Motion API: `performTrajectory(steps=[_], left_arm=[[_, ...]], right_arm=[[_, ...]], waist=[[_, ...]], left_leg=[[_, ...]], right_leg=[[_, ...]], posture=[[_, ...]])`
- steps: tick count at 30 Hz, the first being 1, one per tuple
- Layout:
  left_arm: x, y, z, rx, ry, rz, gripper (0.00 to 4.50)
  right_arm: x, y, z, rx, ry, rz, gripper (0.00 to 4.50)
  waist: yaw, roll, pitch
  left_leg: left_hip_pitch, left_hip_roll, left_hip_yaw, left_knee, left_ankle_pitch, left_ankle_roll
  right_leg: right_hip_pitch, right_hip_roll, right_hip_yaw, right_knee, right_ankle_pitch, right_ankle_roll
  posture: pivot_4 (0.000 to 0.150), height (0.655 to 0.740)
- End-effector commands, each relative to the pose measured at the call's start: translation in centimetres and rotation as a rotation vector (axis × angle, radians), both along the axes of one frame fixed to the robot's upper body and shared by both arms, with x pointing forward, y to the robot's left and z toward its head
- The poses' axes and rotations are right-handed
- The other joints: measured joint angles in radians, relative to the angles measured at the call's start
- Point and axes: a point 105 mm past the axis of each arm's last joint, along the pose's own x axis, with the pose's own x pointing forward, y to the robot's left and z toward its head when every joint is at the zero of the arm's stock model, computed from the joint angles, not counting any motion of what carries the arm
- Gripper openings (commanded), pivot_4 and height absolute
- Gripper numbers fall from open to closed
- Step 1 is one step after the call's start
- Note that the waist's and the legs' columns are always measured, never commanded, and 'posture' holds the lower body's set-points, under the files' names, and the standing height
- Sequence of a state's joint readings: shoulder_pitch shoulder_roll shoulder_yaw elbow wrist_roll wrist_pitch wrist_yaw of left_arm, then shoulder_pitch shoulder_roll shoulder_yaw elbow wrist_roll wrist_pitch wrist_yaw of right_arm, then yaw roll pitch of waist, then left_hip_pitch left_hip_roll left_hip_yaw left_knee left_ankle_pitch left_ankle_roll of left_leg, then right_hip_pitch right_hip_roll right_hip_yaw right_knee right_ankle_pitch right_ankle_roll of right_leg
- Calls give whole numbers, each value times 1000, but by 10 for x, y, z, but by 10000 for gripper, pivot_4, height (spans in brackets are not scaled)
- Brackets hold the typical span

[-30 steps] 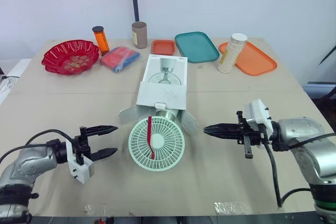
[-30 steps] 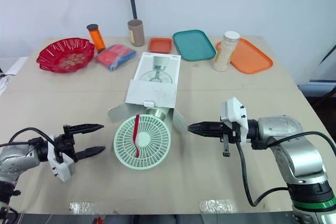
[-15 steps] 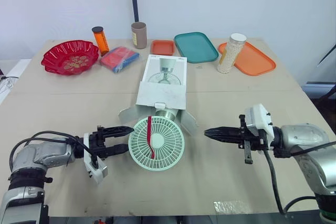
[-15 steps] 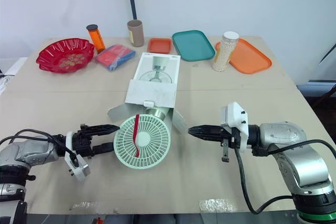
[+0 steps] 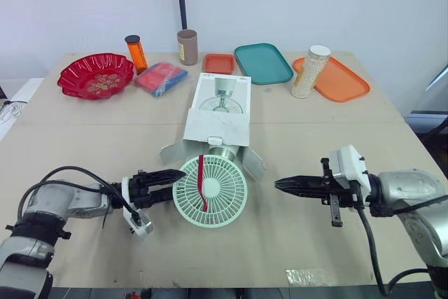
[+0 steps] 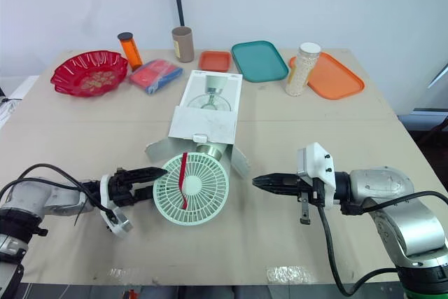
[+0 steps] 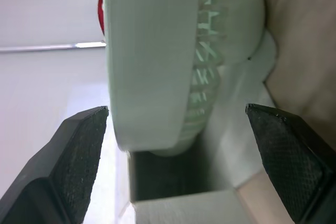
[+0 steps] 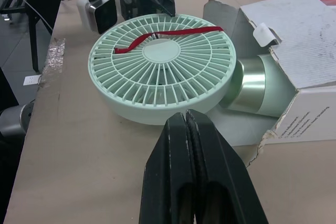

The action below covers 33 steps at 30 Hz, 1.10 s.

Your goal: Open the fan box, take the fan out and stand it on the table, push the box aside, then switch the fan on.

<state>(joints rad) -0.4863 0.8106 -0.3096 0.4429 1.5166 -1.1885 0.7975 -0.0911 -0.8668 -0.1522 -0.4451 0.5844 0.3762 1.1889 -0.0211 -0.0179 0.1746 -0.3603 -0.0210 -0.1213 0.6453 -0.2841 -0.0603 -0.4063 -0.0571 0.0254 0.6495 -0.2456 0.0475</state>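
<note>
Fan (image 5: 210,190) lies flat on counter (image 5: 84,131), head out of the open box (image 5: 218,111), base inside. Left tool (image 5: 176,183) spread, straddling the fan's left rim. Right tool (image 5: 280,184) pressed together, right of fan, apart.

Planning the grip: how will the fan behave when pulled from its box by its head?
The fan looks light, slatted plastic; its grille may flex if pinched. Its base sits in the box, so cardboard may drag along. The smooth rim could slip.

left fingers (image 7: 79,156) apart, right fingers (image 8: 176,182) together
</note>
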Motion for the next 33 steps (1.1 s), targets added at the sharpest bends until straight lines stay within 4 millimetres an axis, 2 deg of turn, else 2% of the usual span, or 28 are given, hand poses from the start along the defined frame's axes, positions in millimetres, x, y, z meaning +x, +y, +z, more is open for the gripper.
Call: performTrajectory(steps=[1,21,26,27,28,33], left_arm=[[1,-5,4,-35,-50,-39,44618],[1,-12,9,-59,-94,-124,44618],[0,-16,7,-58,-88,-133,31121],[-1,-16,5,-47,-79,-134,26435],[-2,-17,3,-40,-74,-137,25315],[-6,-18,3,-39,-62,-150,25315]], right_arm=[[-4,1,11,-6,-58,9,0],[-3,2,7,-6,-74,-29,0],[-3,2,7,-9,-78,-29,0],[-3,2,7,-10,-79,-30,0],[-3,2,7,-11,-80,-30,0],[-2,1,6,-19,-83,-34,0]], waist=[[-1,0,0],[1,-1,0],[1,-1,0],[1,-1,0],[1,-1,0],[1,-1,-1]], left_leg=[[0,0,1,0,0,0],[-1,0,1,6,-1,2],[-1,0,2,6,-2,3],[-1,0,2,6,-2,3],[-1,0,2,6,-2,3],[-1,0,2,7,-2,3]], right_leg=[[0,0,0,0,0,0],[0,0,0,3,0,0],[0,0,0,3,0,0],[0,0,0,3,0,0],[0,0,0,3,0,0],[1,0,0,3,0,0]], posture=[[1500,7400],[1500,7400],[1500,7400],[1500,7400],[1500,7400],[1500,7400]])
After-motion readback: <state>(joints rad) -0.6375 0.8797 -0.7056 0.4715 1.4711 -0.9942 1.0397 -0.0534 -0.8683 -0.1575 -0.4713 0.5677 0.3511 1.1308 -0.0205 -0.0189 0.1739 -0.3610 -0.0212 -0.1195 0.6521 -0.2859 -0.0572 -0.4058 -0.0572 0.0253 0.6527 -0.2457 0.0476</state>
